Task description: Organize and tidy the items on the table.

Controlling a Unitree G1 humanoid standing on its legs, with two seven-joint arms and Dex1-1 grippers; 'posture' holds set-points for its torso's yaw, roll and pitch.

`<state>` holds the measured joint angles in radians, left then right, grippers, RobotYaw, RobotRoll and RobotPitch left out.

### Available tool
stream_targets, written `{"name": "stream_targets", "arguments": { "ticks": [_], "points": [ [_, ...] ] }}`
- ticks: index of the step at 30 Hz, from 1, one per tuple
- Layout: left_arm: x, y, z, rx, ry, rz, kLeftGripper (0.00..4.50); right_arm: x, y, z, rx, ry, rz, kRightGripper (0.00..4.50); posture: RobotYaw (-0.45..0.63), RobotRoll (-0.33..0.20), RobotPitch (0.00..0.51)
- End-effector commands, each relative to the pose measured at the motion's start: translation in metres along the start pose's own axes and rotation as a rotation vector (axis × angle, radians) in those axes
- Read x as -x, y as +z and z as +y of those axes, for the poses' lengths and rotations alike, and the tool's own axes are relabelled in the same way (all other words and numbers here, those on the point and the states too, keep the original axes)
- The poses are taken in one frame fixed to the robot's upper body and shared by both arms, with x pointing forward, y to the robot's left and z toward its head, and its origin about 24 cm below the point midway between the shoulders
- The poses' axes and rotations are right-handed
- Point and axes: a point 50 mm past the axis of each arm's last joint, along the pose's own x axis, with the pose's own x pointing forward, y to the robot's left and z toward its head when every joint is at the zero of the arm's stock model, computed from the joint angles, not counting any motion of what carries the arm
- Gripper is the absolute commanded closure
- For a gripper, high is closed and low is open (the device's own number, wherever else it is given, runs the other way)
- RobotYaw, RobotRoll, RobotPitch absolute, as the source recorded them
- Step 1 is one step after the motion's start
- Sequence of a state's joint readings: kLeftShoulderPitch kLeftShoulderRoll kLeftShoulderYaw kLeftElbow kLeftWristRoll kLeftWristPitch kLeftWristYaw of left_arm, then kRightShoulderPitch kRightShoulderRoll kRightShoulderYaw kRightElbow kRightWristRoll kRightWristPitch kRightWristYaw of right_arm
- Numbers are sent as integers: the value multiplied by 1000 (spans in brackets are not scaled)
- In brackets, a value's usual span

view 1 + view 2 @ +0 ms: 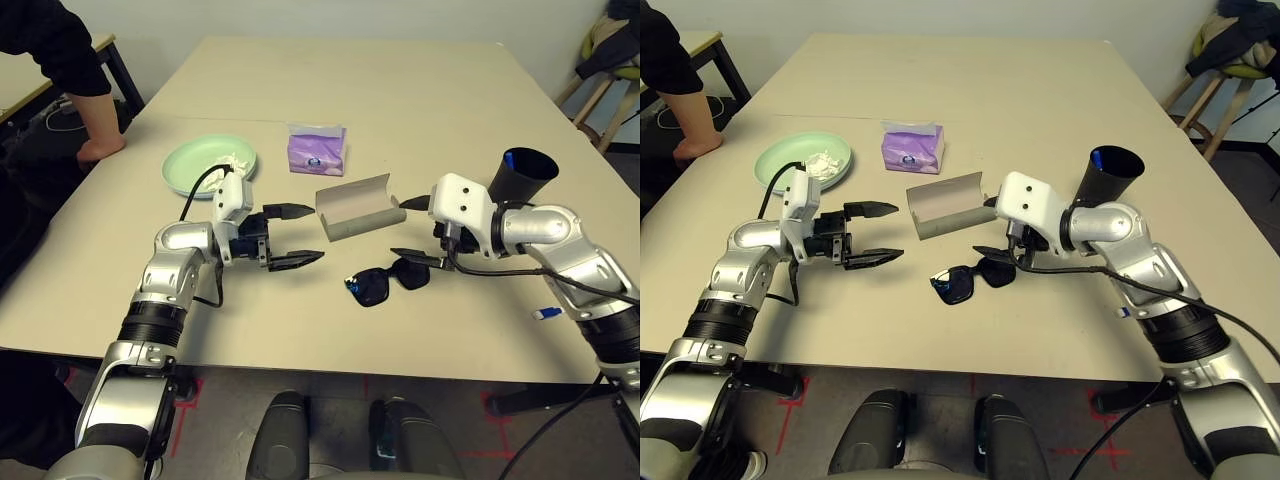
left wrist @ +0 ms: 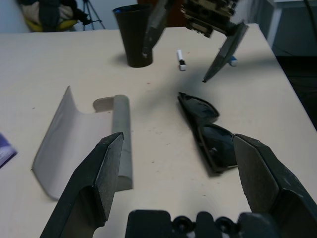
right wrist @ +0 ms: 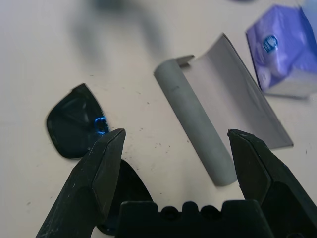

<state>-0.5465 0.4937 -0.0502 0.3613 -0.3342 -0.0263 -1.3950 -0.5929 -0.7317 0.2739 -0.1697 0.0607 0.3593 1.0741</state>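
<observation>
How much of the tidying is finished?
Done: the crumpled tissue lies on the green plate. In hand: nothing; the left hand and right hand are open beside the opened glasses case. Left: sunglasses, marker, tissue pack.

Grey case (image 1: 354,206) — black sunglasses (image 1: 388,279)

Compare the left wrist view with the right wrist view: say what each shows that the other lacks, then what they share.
Left wrist view alone: the black cup, a white marker to its right, and the right gripper, open, hanging above the table.

Right wrist view alone: most of the purple tissue pack; the left shows only its corner.

Shared: the open grey glasses case and the black sunglasses lying on the beige table, each framed between that arm's own open black fingers.
</observation>
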Motion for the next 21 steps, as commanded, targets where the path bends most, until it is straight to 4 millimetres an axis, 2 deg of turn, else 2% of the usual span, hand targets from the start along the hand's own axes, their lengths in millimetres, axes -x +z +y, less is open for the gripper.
{"name": "stream_targets", "arguments": {
  "ticks": [1, 16, 21],
  "points": [
    [-2, -4, -12, -7, -94, 13, 64, -4, 7, 5, 58, 45, 44, 0, 231, 0, 129],
    [-15, -5, -22, 3, -102, -14, 64, -15, 8, 2, 173, 290, 209, 0, 265, 0, 132],
    [-15, -7, -25, 6, -95, -9, 64, -22, 12, 2, 264, 328, 276, 0, 279, 0, 133]
  ]
}}
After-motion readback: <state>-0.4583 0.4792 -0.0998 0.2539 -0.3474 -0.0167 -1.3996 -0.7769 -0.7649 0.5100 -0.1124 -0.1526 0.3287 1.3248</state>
